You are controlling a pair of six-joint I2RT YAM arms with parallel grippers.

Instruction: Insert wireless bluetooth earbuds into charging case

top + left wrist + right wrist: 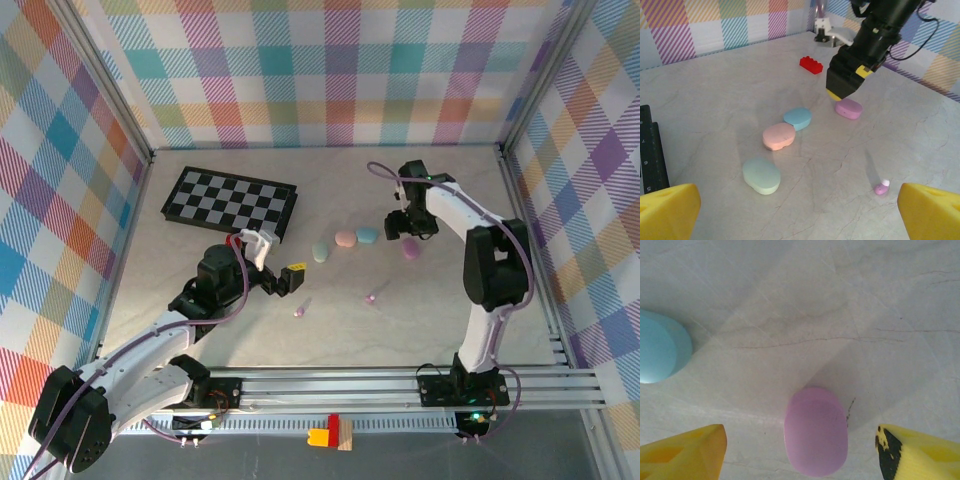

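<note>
Right gripper (801,441) open over purple case (816,431), case's long axis crossing the closing line. Left gripper (800,202) open, farther off.

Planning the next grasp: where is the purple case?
In the top view the purple case lies right of centre, just right of the blue case, under the right gripper; the right wrist view shows it between the open fingers.
</note>
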